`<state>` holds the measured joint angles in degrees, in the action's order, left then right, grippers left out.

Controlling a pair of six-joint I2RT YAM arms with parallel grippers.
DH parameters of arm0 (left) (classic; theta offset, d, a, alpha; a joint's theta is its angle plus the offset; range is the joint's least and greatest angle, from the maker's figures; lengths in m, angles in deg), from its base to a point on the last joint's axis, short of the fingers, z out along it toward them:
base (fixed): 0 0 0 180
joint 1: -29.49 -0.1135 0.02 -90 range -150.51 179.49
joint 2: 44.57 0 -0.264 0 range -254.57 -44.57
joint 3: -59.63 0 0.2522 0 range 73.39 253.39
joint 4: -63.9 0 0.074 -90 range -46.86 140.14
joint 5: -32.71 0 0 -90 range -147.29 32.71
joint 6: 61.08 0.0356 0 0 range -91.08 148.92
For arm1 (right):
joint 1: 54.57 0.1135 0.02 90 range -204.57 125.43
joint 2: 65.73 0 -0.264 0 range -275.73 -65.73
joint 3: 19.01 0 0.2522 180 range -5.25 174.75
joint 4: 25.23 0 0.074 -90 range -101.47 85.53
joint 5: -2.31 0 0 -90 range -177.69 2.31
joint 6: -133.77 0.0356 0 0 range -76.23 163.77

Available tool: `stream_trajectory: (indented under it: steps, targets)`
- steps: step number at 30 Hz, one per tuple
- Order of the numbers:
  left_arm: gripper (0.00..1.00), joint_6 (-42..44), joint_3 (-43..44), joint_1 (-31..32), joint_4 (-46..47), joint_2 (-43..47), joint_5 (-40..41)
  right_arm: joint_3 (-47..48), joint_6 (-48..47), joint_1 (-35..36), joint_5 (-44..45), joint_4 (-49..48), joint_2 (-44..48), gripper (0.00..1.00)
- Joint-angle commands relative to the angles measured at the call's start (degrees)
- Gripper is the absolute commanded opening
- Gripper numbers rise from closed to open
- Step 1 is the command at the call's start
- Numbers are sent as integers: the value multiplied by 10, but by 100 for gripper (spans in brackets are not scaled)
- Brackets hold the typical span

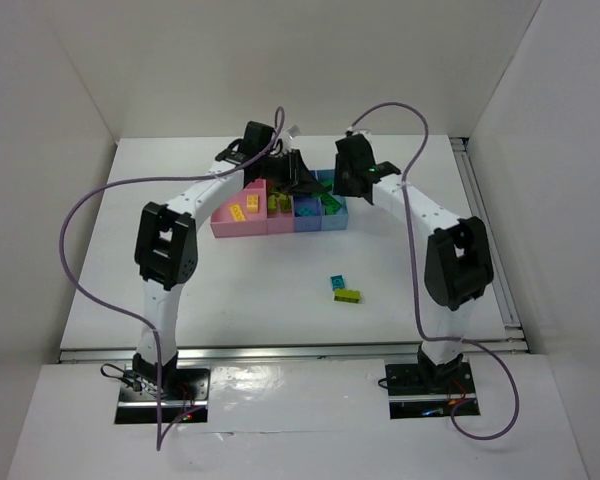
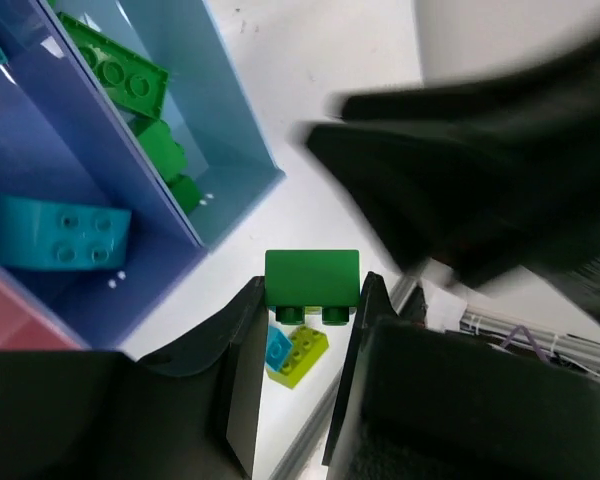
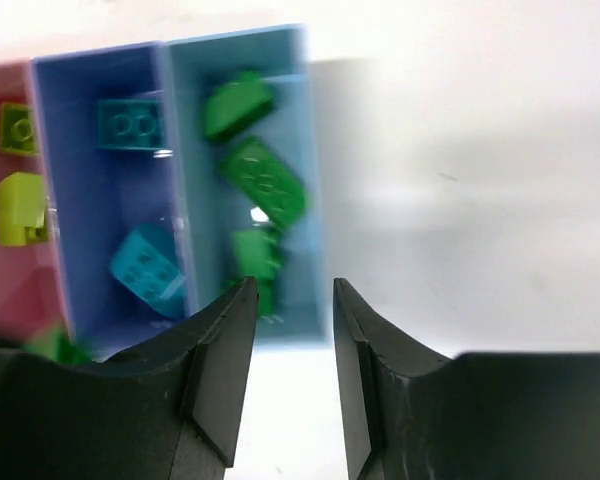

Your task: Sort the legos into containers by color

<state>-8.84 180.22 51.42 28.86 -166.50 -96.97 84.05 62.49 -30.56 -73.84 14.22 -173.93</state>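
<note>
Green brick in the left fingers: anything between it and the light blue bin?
Nothing lies between the green brick and the light blue bin. The right gripper hovers open close by that bin, so the space above may be crowded.

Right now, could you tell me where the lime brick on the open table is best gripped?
Probably from above, pinching the two short ends of the lime brick: it lies flat, and the cyan brick crowds one long side.
</note>
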Motion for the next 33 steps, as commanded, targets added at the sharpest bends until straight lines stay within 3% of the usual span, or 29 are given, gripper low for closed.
stream_trajectory:
  steps: [1,3,5,7,8,9,11,12,14,18,24,27,29,33]
  targets:
    - [0,-6,65,12,-31,-56,21,-47,51,-23,127,2,111,44]
    - [0,-6,120,18,-45,-82,26,-95,73,-36,154,15,169,52]
    - [2,-6,162,29,-71,-122,34,-127,94,-54,178,27,224,68]
    - [10,-16,212,29,-77,-146,34,-161,99,-67,178,44,252,72]
    - [17,-16,224,35,-77,-155,34,-168,99,-67,173,50,272,74]
    - [33,-23,241,35,-77,-173,34,-168,99,-76,173,58,280,75]
    - [46,-29,255,35,-77,-187,34,-179,105,-76,160,78,291,75]
    - [58,-29,263,35,-77,-194,34,-185,105,-81,154,78,301,76]
    - [67,-40,269,35,-77,-194,22,-190,105,-81,136,83,307,76]
    - [73,-47,282,35,-68,-186,-16,-208,48,-67,10,64,313,77]
    - [74,-30,264,21,-74,-119,-22,-250,8,5,-80,47,307,77]
    - [74,-30,231,-6,-87,-70,-17,-262,-13,39,-191,47,256,88]
    - [73,-43,219,-26,-87,-51,-49,-262,-13,60,-197,53,210,94]
    - [73,-22,205,-63,-124,-9,-24,-257,1,98,-146,65,163,97]
